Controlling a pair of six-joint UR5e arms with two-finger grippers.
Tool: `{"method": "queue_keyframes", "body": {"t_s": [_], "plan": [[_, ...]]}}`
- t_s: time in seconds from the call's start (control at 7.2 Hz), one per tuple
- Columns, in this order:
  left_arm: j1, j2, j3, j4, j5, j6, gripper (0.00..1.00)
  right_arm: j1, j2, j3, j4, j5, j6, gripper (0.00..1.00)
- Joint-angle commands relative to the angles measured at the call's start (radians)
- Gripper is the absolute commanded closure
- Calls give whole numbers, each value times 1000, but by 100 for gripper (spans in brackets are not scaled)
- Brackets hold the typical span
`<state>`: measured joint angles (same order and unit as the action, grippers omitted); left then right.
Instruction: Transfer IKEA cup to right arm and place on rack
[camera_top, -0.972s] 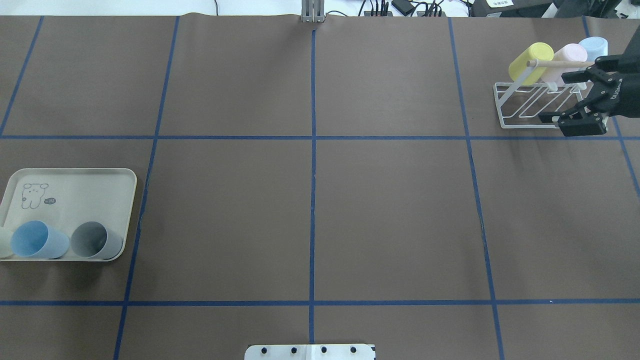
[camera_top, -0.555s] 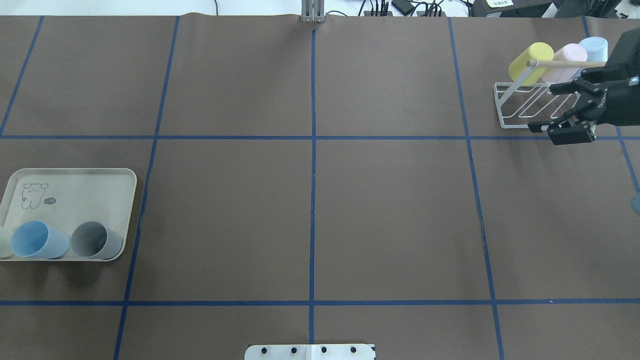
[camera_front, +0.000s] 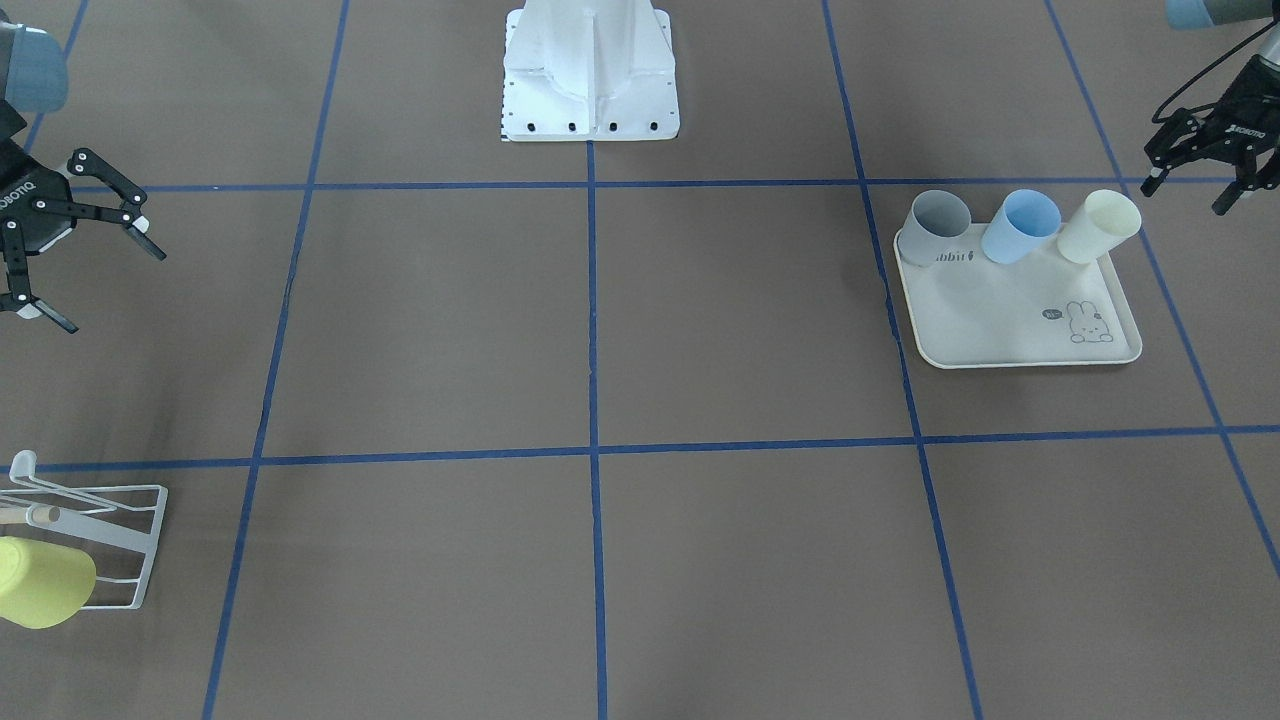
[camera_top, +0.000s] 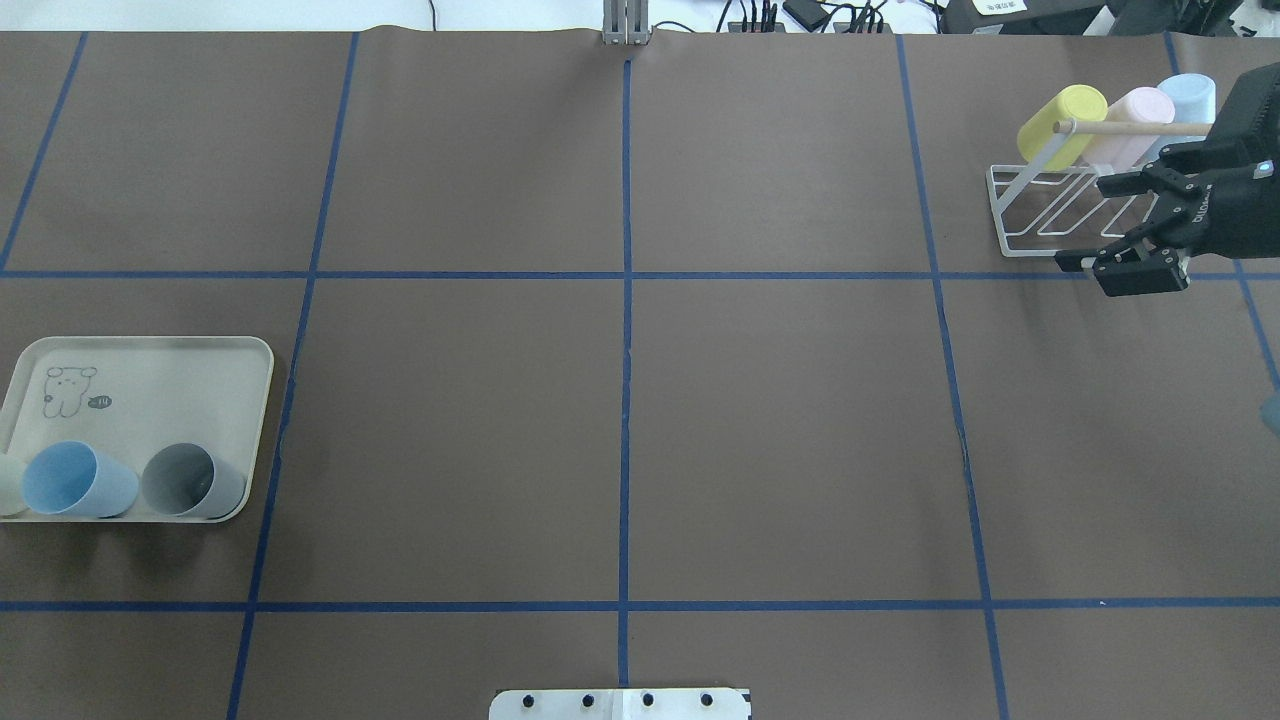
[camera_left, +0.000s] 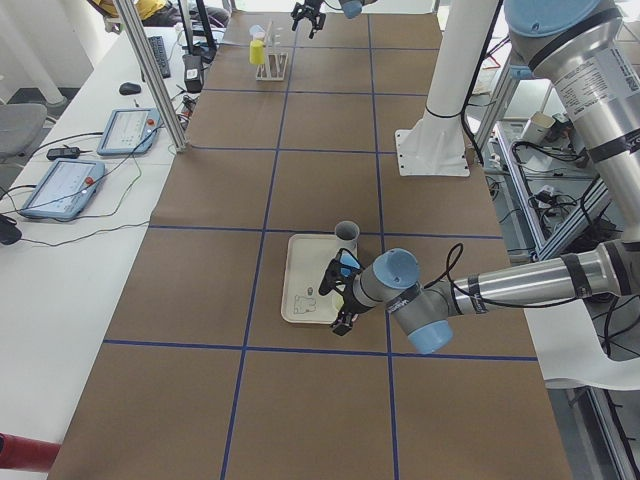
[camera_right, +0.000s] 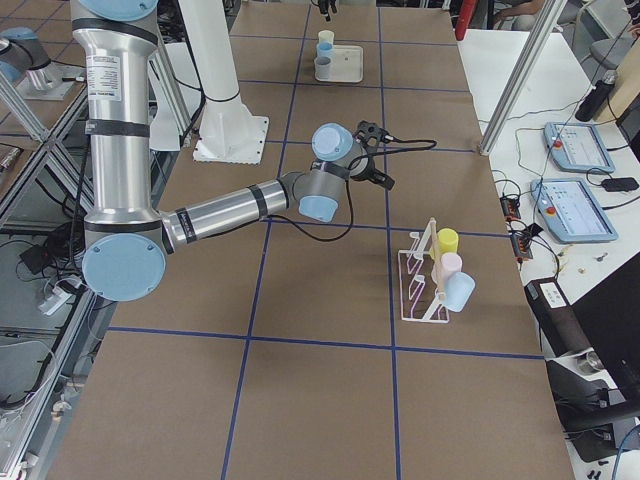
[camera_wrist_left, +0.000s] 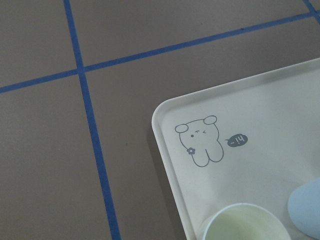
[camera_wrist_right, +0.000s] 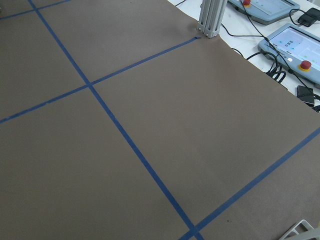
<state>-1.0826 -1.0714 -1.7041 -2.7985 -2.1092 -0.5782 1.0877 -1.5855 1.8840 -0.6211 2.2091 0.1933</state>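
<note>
Three cups stand on the cream rabbit-print tray (camera_front: 1010, 335): grey (camera_front: 935, 227), blue (camera_front: 1020, 226) and cream (camera_front: 1098, 226). My left gripper (camera_front: 1186, 198) hangs open and empty just beyond the cream cup, apart from it; it is out of the overhead view. Its wrist view shows the tray's corner (camera_wrist_left: 165, 130), the cream cup's rim (camera_wrist_left: 245, 222) and the blue cup (camera_wrist_left: 307, 210). The white wire rack (camera_top: 1040, 215) holds yellow (camera_top: 1062, 120), pink (camera_top: 1135, 115) and light-blue (camera_top: 1187, 98) cups. My right gripper (camera_top: 1082, 224) is open and empty over the rack's near side.
The white robot base (camera_front: 590, 70) stands at mid table. Blue tape lines cross the brown mat. The tray with its cups also shows in the overhead view (camera_top: 150, 375). A metal post (camera_wrist_right: 210, 20) and operator tablets (camera_right: 575, 150) sit beyond the table's far edge.
My right gripper has moved a little left and back from the rack, staying open and empty. The cups on the tray and the rack have not moved.
</note>
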Motion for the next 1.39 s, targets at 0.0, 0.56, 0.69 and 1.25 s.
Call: {"method": "queue_keyframes", "body": {"t_s": [0.0,0.56,0.69,1.25], "plan": [[36,-19,23,-1,0,-3,2,-5,-2,-2,1,1,0,0],[75,-58,60,-1,6,-2,47,-5,-2,-6,8,1,-6,0],[76,-58,60,-1,6,-2,59,-5,-2,-6,8,1,-6,0],[76,-58,60,-4,3,9,90,-5,-1,-6,8,1,-6,0]]}}
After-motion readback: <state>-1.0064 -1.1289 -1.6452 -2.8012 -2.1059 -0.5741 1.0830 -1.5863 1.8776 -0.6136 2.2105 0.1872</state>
